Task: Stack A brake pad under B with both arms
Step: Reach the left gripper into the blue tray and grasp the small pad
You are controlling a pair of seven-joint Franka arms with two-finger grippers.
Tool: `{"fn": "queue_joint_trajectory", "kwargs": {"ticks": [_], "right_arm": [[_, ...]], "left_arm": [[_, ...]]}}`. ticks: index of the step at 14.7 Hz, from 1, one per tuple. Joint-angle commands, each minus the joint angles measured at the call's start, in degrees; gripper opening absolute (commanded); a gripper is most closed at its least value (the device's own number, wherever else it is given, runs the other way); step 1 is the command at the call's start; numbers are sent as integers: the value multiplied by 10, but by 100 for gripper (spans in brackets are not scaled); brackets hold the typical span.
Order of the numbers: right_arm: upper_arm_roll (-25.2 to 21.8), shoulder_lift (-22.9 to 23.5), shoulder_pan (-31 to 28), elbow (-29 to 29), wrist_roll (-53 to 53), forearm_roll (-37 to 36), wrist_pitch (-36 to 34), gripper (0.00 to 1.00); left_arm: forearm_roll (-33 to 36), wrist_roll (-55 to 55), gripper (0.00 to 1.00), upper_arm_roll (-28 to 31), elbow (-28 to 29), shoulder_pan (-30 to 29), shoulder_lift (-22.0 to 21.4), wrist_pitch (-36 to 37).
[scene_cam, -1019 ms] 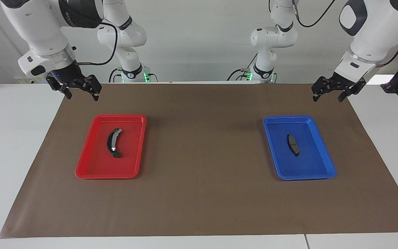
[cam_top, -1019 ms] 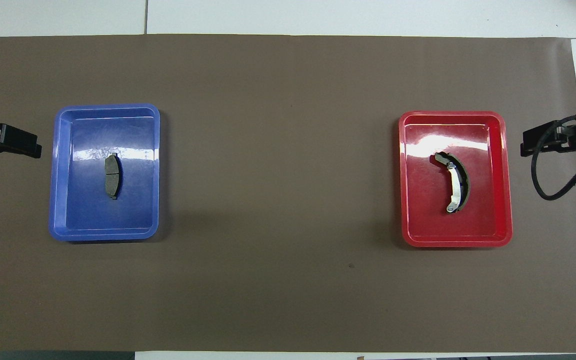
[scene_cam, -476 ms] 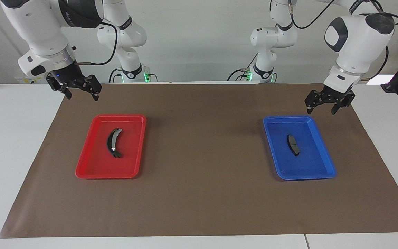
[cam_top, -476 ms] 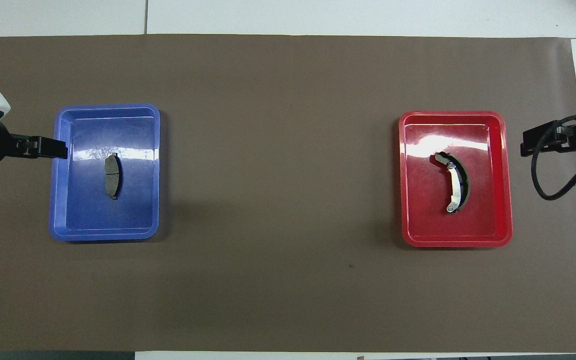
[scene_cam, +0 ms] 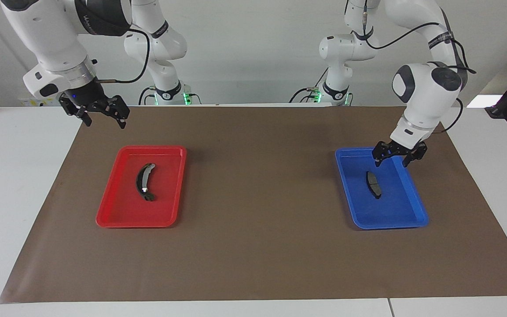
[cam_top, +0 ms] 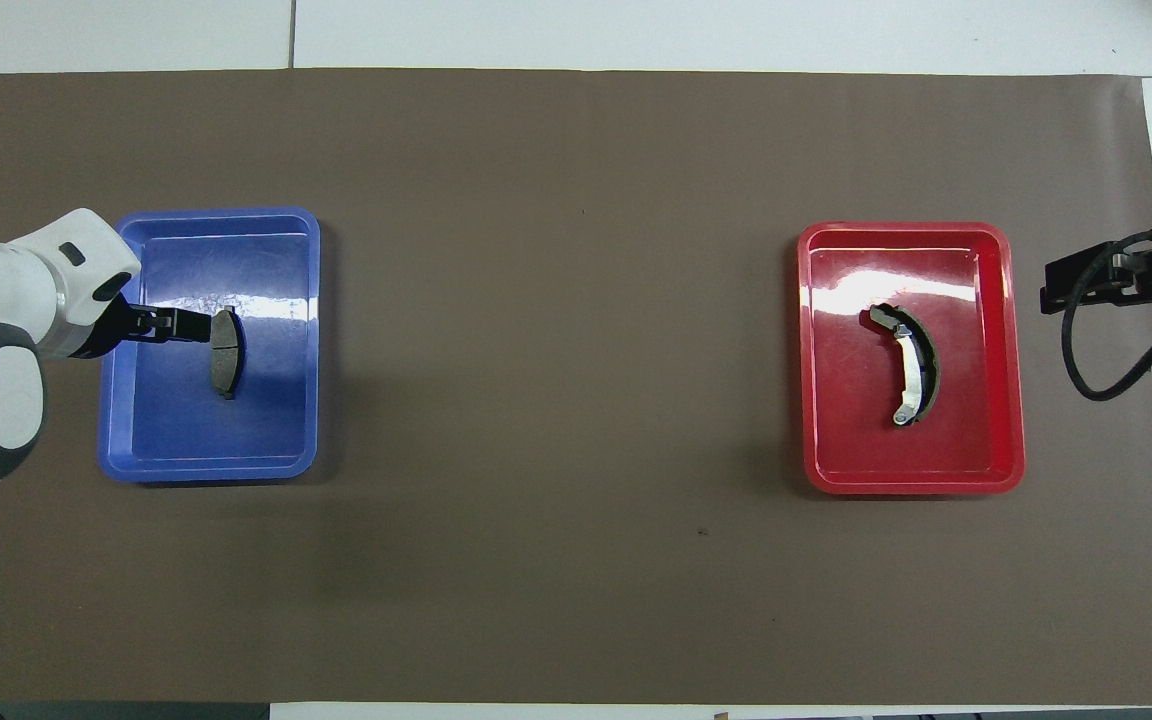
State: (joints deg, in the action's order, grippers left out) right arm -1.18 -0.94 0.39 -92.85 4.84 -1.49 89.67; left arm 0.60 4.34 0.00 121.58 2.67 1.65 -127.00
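The short dark grey A pad [scene_cam: 373, 184] lies in the blue tray [scene_cam: 394, 209], also seen in the overhead view [cam_top: 226, 352]. My left gripper [scene_cam: 391, 162] is open and hangs over the blue tray [cam_top: 186, 430], above the tray floor beside the pad and apart from it; in the overhead view the left gripper [cam_top: 186, 325] reaches the pad's edge. The longer curved B pad [scene_cam: 145, 181] with its silver clip lies in the red tray [scene_cam: 121, 209], also seen from overhead [cam_top: 911, 365]. My right gripper [scene_cam: 105, 122] is open and waits over the mat's edge.
A brown mat [scene_cam: 258, 246] covers the table between and around the trays. The red tray [cam_top: 976, 430] is toward the right arm's end, the blue tray toward the left arm's end. White tabletop [scene_cam: 11, 176] lies past the mat's ends.
My left arm has swung in and come down from the mat's edge to over the blue tray, close above the A pad. The right arm and both pads have not moved.
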Motion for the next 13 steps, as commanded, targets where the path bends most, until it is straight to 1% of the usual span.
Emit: {"fn": "queue_joint_trajectory", "kwargs": {"ticks": [1, 5, 8, 10, 11, 12, 13], "right_arm": [[2, -13, -3, -14, -8, 3, 3, 100], [2, -13, -3, -15, -9, 3, 3, 100], [2, -13, -3, -15, -10, 3, 3, 100], [2, -13, -3, -15, -10, 3, 4, 100], [2, -13, -3, -15, -10, 3, 3, 100], [2, -13, -3, -15, -10, 3, 4, 100], [2, -13, -3, -15, -10, 3, 3, 100]], "left_arm": [[3, -6, 98, 2, 19, 3, 34, -53], [3, -15, 98, 2, 50, 6, 63, -126], [3, -16, 98, 2, 50, 5, 87, -138], [3, -16, 98, 2, 50, 3, 94, -145], [3, -16, 95, 2, 50, 2, 94, -144], [3, -16, 88, 2, 50, 3, 94, -142], [3, -16, 78, 2, 50, 4, 94, -140]]}}
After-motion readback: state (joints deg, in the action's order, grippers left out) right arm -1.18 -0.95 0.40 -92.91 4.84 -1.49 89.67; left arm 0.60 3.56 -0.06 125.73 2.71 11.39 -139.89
